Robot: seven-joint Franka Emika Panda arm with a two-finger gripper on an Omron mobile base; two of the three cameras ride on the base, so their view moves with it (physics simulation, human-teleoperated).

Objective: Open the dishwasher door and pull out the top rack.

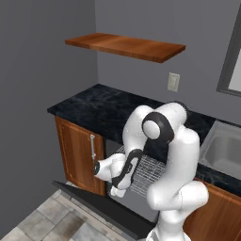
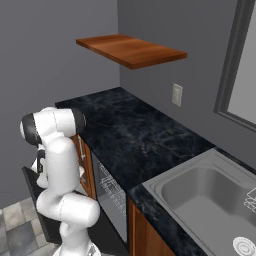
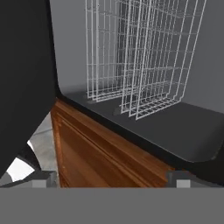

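From beside the robot, the two-finger gripper [image 3: 111, 179] has its dark tips spread wide, holding nothing. Past it, the wide dark grey dishwasher door [image 1: 101, 204] lies folded down. Further ahead, inside the tub, sits the silver-white wire-grid top rack [image 3: 140, 57], straight along the gripper's line, its long side across the opening.

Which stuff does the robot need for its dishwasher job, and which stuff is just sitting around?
Needed: dishwasher door, already dropped open; top rack; gripper, open, holding nothing.

Just around: wooden shelf, black counter, sink, wooden cabinet door, wall outlet.
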